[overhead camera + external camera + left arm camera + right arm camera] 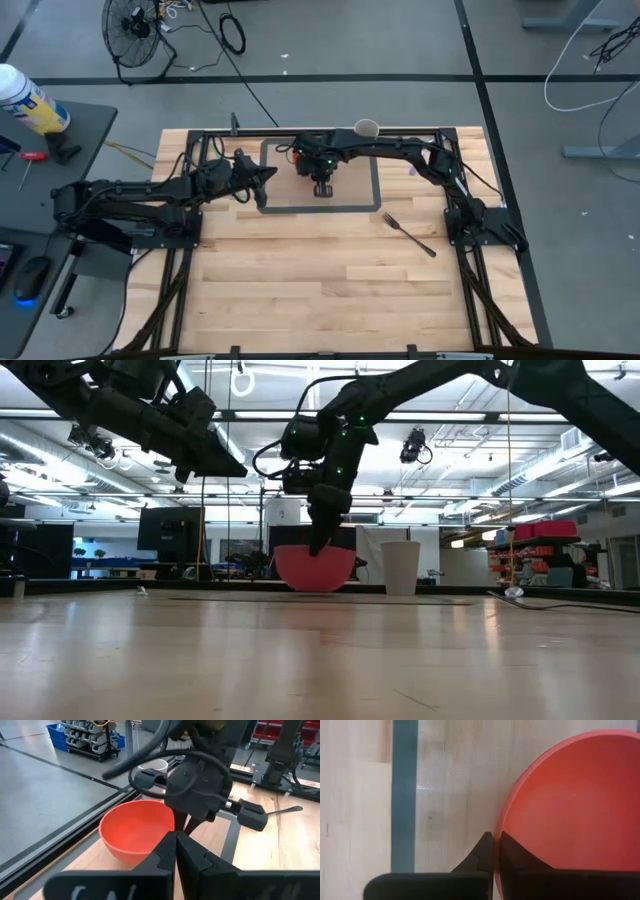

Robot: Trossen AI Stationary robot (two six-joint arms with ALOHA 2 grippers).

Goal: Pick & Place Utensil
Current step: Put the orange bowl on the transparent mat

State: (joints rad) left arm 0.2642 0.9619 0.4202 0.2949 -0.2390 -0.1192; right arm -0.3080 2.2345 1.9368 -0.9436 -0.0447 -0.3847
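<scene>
Your right gripper (494,851) hangs directly over the red bowl's (135,832) rim, fingers pressed together on it. Your left gripper (175,851) waits beside the bowl, fingers closed on nothing. The fork (408,234) lies well away from the bowl, untouched.

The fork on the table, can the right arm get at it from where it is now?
Probably yes. The fork lies alone on bare wood on the right arm's side, nothing around it. The right gripper is shut at the red bowl's rim, so it must swing back and open first.
</scene>
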